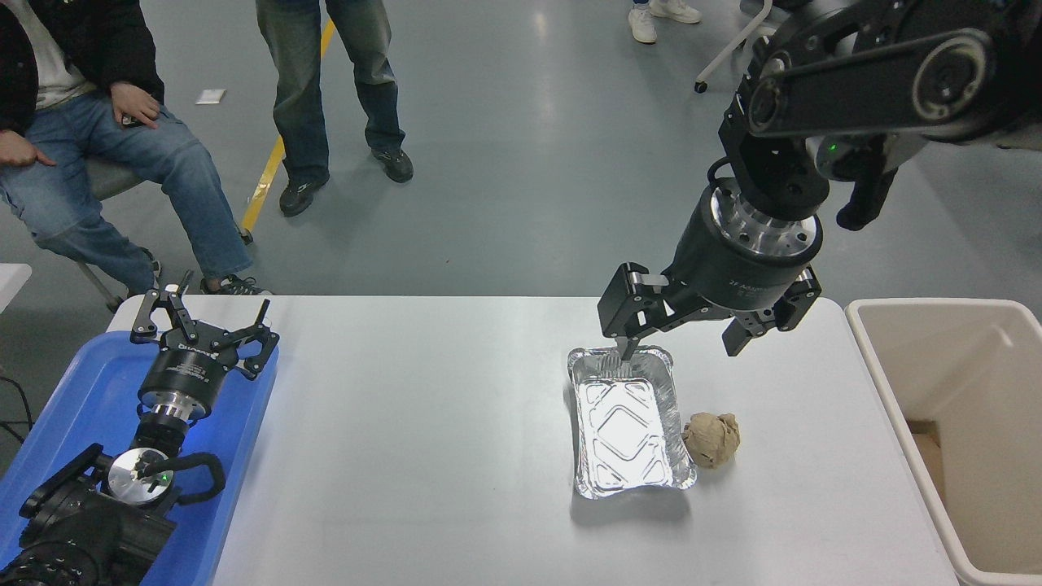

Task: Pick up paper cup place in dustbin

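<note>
The paper cup is out of view. The beige dustbin (961, 391) stands at the table's right edge, open at the top. My right gripper (680, 346) is open and empty, hanging over the far end of the foil tray (627, 423), pointing down. Its left finger (620, 317) hangs over the tray's far rim. My left gripper (203, 321) is open and parked over the blue tray (89, 407) at the lower left.
A crumpled brown paper ball (711, 439) lies right of the foil tray. A seated person (98, 138) and a standing person (326, 89) are beyond the table's far edge. A chair and more feet are at the top right.
</note>
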